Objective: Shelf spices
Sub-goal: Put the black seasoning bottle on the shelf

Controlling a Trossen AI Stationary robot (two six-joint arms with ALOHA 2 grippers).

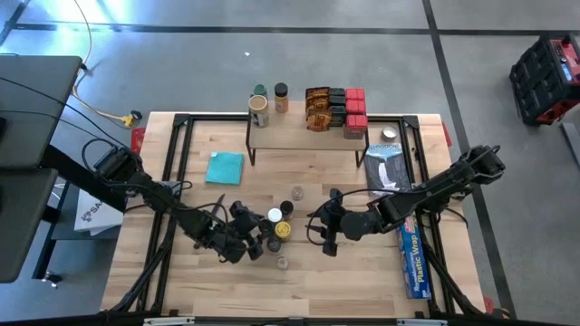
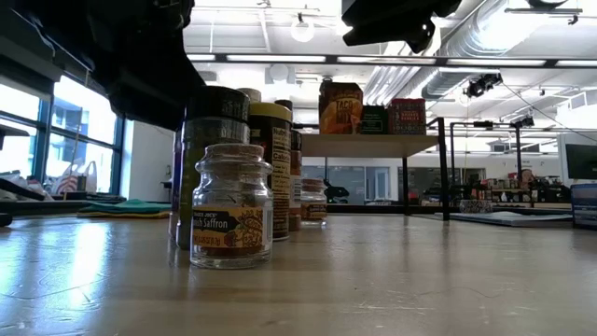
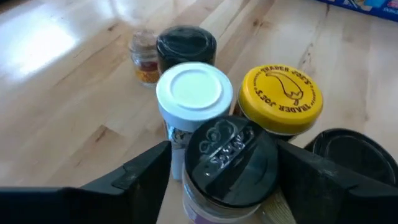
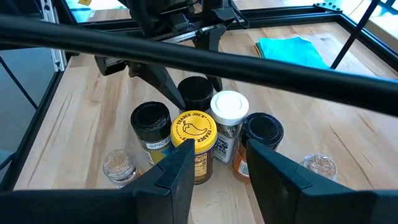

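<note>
A cluster of spice jars [image 1: 276, 226] stands on the tabletop: black, white [image 3: 194, 90] and yellow [image 3: 281, 99] lids, plus a small saffron jar [image 2: 230, 205]. My left gripper [image 3: 227, 155] is open at the cluster's left side, slanting down, with a black-lidded jar [image 3: 230, 152] between its fingers. My right gripper [image 4: 221, 165] hangs open to the right of the cluster, holding nothing. The shelf [image 1: 308, 136] at the far side carries jars [image 1: 259, 107], packets [image 1: 317, 107] and red boxes [image 1: 354, 109]. My left gripper has one finger [image 3: 149, 171] on each side of the black-lidded jar's lid [image 3: 249, 140], coming slanting down from the table's left. The jar stands upright on the table. I cannot tell whether either finger touches it.
A teal cloth [image 1: 224, 167] lies left of the shelf. A long blue plastic-wrap box [image 1: 412, 258] and a flat packet [image 1: 388, 167] lie at the right. Two small clear jars [image 1: 297, 193] [image 1: 282, 263] stand apart from the cluster. Bare wood shows at the near edge.
</note>
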